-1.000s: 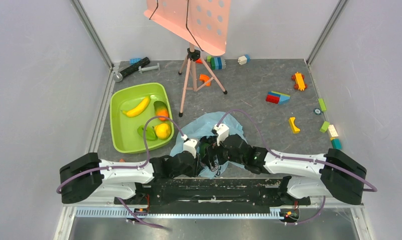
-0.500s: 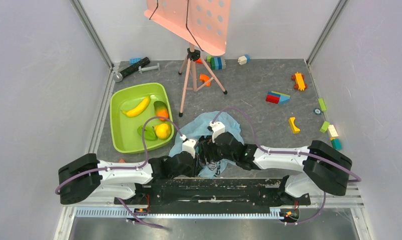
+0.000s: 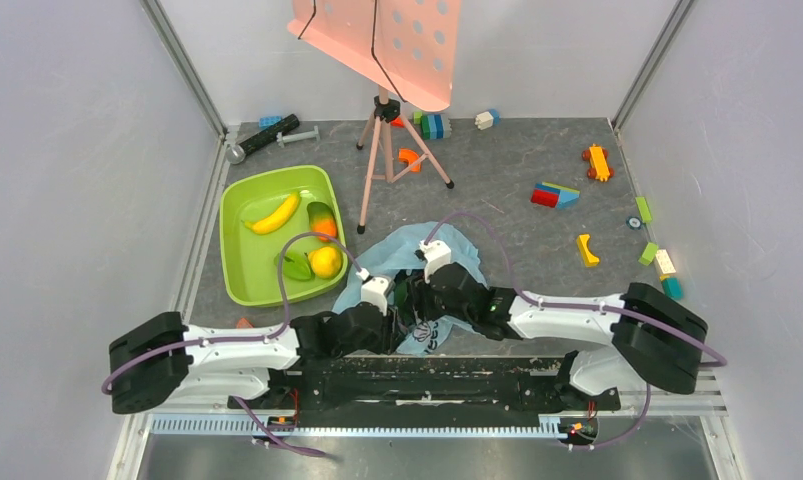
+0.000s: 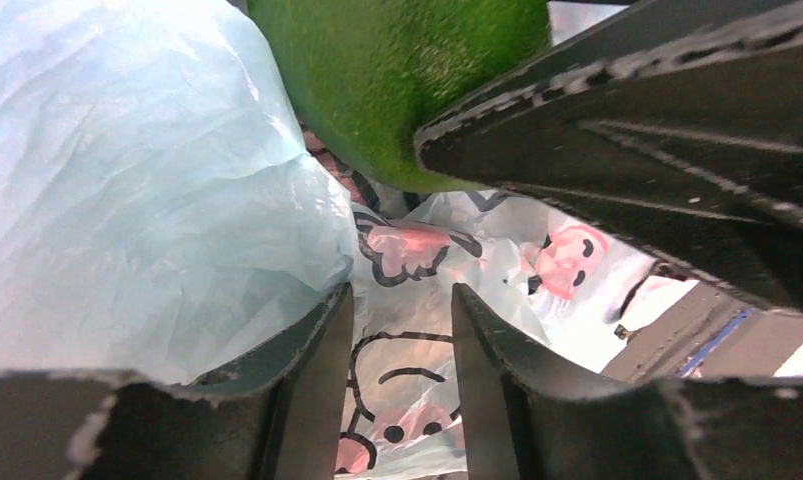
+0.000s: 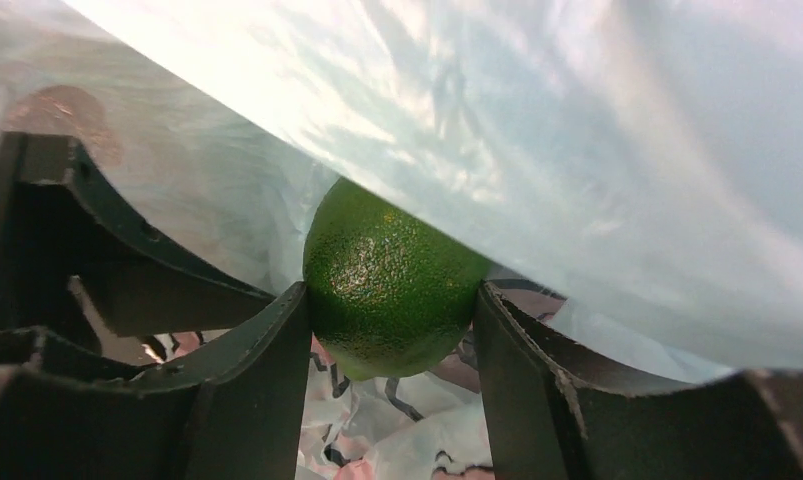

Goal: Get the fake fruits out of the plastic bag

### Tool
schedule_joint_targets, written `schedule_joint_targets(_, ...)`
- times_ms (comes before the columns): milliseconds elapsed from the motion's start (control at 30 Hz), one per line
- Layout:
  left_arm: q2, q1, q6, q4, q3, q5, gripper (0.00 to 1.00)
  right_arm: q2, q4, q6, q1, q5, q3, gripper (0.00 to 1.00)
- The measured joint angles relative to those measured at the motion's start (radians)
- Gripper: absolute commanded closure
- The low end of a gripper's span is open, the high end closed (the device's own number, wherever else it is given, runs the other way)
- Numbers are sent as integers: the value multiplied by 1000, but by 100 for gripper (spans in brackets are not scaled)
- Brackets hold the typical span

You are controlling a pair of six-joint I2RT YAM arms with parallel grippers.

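Done: four fake fruits are seen lying in the lime-green tub (image 3: 255, 262) at the left of the table: a banana (image 3: 274, 213), a green-and-orange fruit (image 3: 322, 217), a yellow round fruit (image 3: 326, 261) and a green fruit (image 3: 297, 266).
In hand: a lime (image 5: 392, 270) is not yet out. It sits under a fold of the light-blue plastic bag (image 3: 402, 255), which lies crumpled at the near middle, just right of the tub.
Right gripper (image 5: 392, 292): it is pressed onto the lime from both sides, with a pad touching each flank, so a grip is judged to be made or nearly made.
Left gripper (image 4: 402, 295): its jaws are parted by a narrow gap. The printed film is seen through the gap, and nothing is seen pinched between them.
Left to do: the lime is to be drawn clear of the film and set down — most likely in the tub. Whether more fruit is hidden in the bag cannot be told.
Risk: the thin film could be dragged along with the fruit.
Surface: a dark grey mottled table top (image 3: 517, 150) is scattered with toy bricks (image 3: 555, 194), an orange toy car (image 3: 598, 162) and a black tool (image 3: 267, 135) at the rear left.
Room: the table is enclosed by pale walls (image 3: 77, 150) — and a pink perforated panel (image 3: 387, 40) is carried on a tripod (image 3: 382, 150) at the rear.
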Motion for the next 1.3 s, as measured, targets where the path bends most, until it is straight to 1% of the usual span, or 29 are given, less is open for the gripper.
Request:
schedule_joint_targets(67, -32, 0, 0, -23, 0, -1, 39, -35, -1, -3, 0, 0, -2, 65)
schedule_joint_targets(200, -108, 0, 1, -72, 18, -9, 25, -128, -10, -18, 0, 0, -11, 65)
schedule_joint_targets(367, -206, 0, 6, -138, 83, -14, 8, -264, -46, -34, 0, 3, -27, 66)
schedule_joint_targets(733, -345, 0, 11, -168, 236, 84, 0, -525, -162, -69, 0, 15, -33, 71)
schedule_joint_targets(900, -409, 0, -4, -169, 271, 103, 0, -611, -230, -115, 0, 33, -32, 72)
schedule_joint_targets(1067, -462, 0, -74, -164, 286, 61, 0, -684, -254, -210, 0, -1, -32, 72)
schedule_joint_targets(1300, -435, 0, -204, -107, 290, 25, 0, -749, -199, -294, 0, -94, -45, 73)
